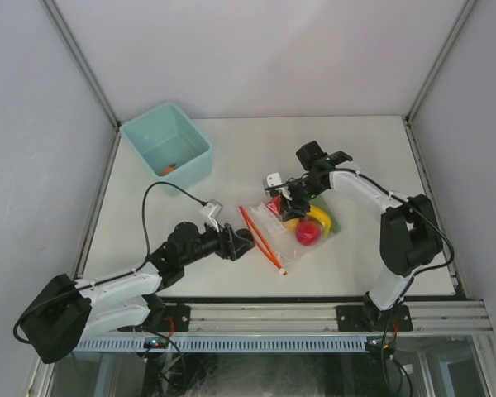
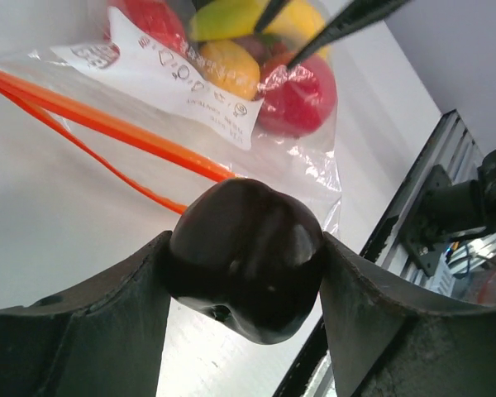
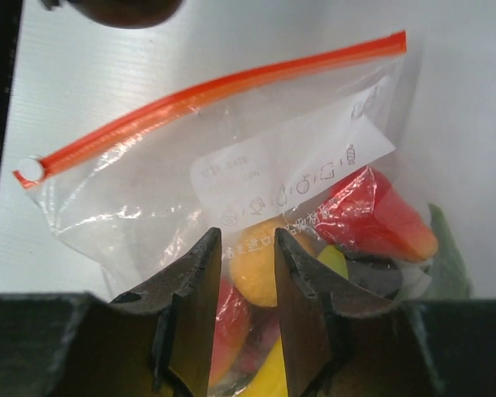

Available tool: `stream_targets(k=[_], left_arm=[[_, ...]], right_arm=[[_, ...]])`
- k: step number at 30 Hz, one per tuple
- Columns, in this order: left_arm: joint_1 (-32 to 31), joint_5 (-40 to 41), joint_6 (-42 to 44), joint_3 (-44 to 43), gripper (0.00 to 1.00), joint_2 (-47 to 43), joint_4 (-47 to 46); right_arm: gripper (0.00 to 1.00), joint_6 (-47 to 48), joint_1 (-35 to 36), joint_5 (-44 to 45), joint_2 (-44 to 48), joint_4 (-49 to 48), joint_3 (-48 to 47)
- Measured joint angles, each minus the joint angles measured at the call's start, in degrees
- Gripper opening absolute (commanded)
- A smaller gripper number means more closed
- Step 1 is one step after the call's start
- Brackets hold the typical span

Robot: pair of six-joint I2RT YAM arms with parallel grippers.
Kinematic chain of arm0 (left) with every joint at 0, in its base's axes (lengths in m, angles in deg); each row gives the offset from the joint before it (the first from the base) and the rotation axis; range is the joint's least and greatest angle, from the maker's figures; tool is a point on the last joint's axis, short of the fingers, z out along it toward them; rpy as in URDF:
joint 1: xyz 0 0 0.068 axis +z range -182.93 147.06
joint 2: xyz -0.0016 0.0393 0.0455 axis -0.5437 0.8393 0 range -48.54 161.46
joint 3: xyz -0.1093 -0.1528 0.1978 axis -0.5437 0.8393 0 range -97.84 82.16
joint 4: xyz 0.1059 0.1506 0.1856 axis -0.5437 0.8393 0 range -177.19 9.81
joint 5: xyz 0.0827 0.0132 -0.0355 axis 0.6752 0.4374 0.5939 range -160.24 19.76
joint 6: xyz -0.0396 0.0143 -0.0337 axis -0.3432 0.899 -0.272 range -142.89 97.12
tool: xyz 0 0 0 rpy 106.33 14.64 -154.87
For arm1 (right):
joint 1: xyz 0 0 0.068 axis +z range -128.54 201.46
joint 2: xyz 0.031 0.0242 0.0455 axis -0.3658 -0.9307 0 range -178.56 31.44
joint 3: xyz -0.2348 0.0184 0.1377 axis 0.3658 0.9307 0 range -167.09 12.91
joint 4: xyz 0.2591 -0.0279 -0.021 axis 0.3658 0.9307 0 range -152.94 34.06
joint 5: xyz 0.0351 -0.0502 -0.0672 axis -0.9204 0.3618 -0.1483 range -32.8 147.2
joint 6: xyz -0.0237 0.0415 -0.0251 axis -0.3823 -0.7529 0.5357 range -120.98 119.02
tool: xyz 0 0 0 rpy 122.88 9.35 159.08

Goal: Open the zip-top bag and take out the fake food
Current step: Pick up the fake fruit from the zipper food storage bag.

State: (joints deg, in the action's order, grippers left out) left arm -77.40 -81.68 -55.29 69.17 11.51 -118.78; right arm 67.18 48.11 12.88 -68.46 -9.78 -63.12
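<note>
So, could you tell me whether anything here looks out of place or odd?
Nothing is spilled or damaged. One dark round piece is outside the zip-top bag, clamped in the left gripper, and the teal bin sits skewed at the far left.

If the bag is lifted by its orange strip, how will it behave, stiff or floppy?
Probably floppy: the bag is thin, wrinkled film lying slack. The toy fruits are bunched at the end away from the strip, so that end would likely sag and swing. The glossy film may slip from a light pinch.
</note>
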Motion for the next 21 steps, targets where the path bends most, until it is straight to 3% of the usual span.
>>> stream_targets(k=[10, 21], left_arm=[[12.7, -7.5, -3.17, -10.36, 0.0, -4.07, 17.03], [28.57, -10.27, -3.02, -22.82, 0.0, -5.42, 28.15]], right_arm=[[0.34, -4.96, 0.0, -2.27, 6.29, 0.5, 0.0], [0.34, -11.19, -0.28, -2.03, 7.76, -0.76, 0.0]])
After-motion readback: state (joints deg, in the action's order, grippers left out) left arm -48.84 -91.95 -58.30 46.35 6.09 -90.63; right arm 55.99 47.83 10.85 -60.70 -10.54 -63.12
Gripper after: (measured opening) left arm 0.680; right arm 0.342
